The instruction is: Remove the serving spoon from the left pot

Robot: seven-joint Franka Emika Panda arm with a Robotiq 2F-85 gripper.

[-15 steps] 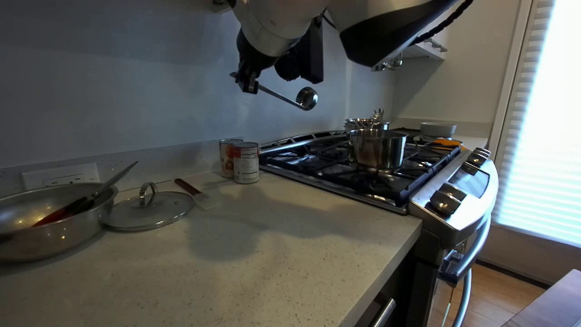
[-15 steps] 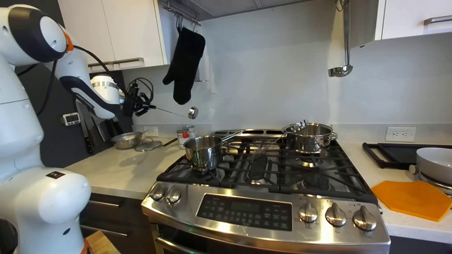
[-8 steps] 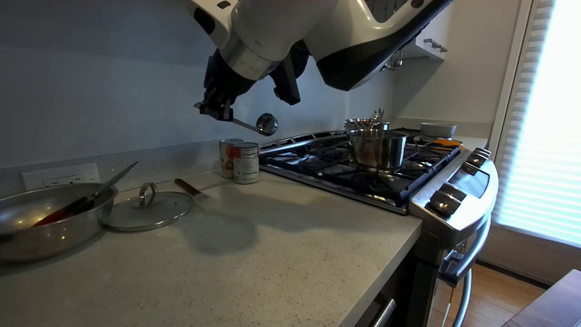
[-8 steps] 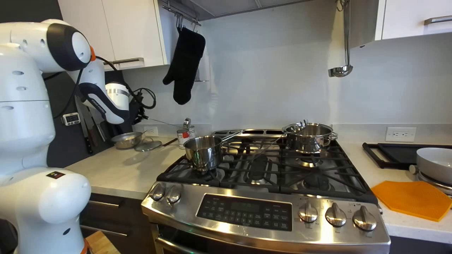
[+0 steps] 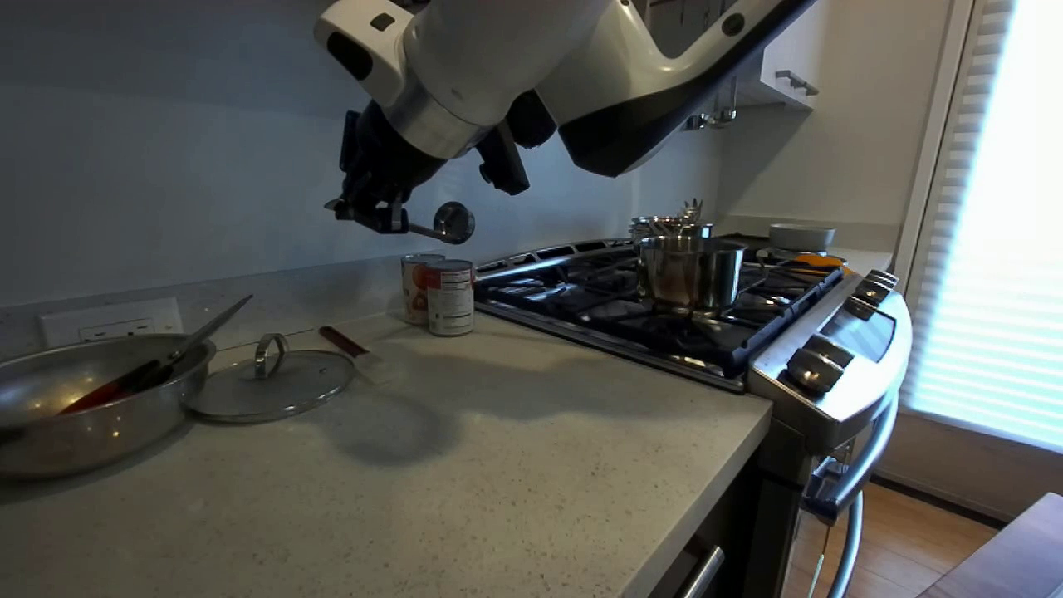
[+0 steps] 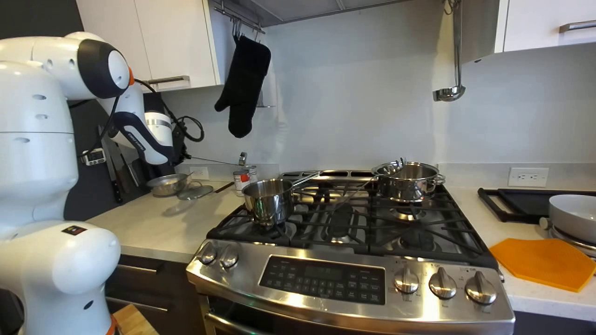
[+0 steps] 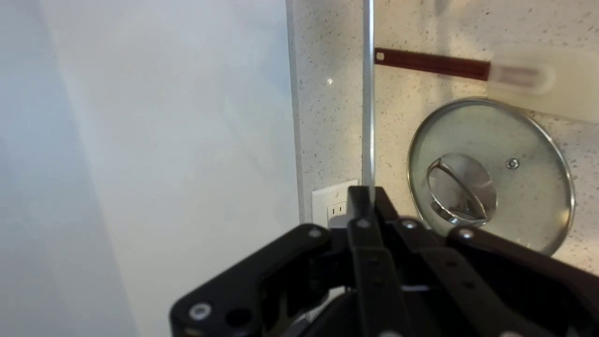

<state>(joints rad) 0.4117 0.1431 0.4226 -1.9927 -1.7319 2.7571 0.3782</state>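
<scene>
The serving spoon is a long thin metal spoon with a deep round bowl, in the air in both exterior views (image 5: 454, 223) (image 6: 242, 159). My gripper (image 5: 397, 219) is shut on its handle and also shows in an exterior view (image 6: 187, 157). In the wrist view the handle (image 7: 368, 103) runs straight up from between the fingertips (image 7: 369, 199); the bowl is out of that view. The spoon hangs nearly level over the back of the counter, above the cans. The left pot (image 5: 691, 274), shiny steel, stands on the stove's front-left burner (image 6: 269, 204), apart from the spoon.
Two cans (image 5: 451, 299) stand by the wall under the spoon. A red-handled spatula (image 7: 435, 64), a glass lid (image 7: 524, 201) and a wide pan (image 5: 100, 423) holding utensils lie along the counter. The back wall (image 7: 187, 140) is close to my gripper. A black mitt (image 6: 244, 88) hangs above.
My gripper has moved down and away from the stove, over the back of the counter, carrying the spoon. The spoon's bowl has come down close above the cans. The pot has not moved.
</scene>
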